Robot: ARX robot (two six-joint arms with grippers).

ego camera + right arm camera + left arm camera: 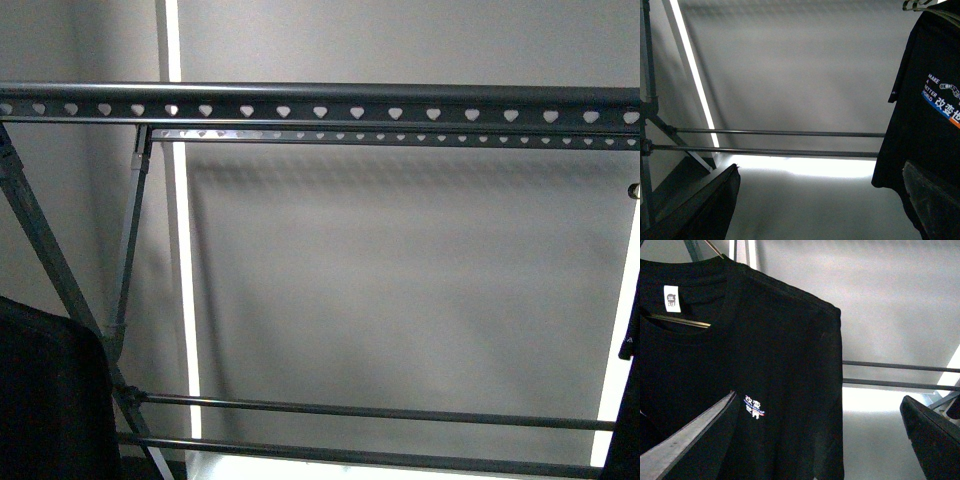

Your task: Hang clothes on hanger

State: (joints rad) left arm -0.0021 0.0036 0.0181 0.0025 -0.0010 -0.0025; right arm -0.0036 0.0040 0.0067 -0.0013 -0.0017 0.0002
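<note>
The hanger, a grey metal rack, shows its top rail [320,103] punched with heart-shaped holes across the front view, with crossed legs [60,270] at the left. In the left wrist view a black T-shirt [765,355] with a white neck label [672,299] and a small chest print [754,407] hangs from a wire in its collar. My left gripper [810,450] is open just in front of it, holding nothing. The right wrist view shows a black T-shirt [930,125] printed "MAKE A BETTER WORLD" beside my open, empty right gripper [820,210]. I cannot tell whether both views show one shirt.
A second holed rail [400,136] runs behind the top one. Two low crossbars [380,410] span the rack near the floor. Dark cloth [45,400] fills the lower left of the front view, and a dark strip [630,400] sits at the right edge. A pale wall [400,270] stands behind.
</note>
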